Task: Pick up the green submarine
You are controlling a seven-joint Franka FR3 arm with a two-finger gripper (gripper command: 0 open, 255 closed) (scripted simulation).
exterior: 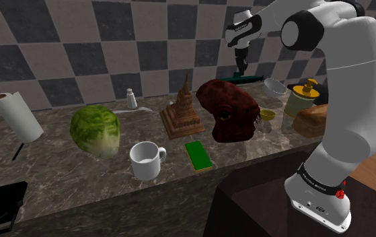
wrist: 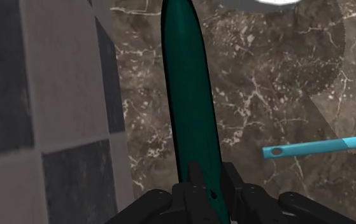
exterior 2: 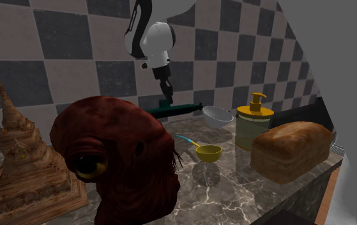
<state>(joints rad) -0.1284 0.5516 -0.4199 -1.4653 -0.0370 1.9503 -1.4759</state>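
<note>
The gripper (wrist: 211, 183) is clamped on the green submarine (wrist: 189, 95), its black fingers (wrist: 195, 181) pressing either side of the hull near the middle. One end runs on past them out of view, and the other runs off the picture's edge. The submarine lies along the checkered wall (wrist: 49, 95) over the marble counter (wrist: 278, 89); whether it touches the counter is hard to tell. A white bowl (exterior 2: 217, 116) sits just beside its tip, with a blue-handled yellow scoop (exterior 2: 204, 151) nearby.

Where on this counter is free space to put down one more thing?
Bare counter lies between the paper roll and the lettuce, and along the front edge near the lettuce. It is crowded by the bowl, soap bottle, scoop and loaf.
</note>
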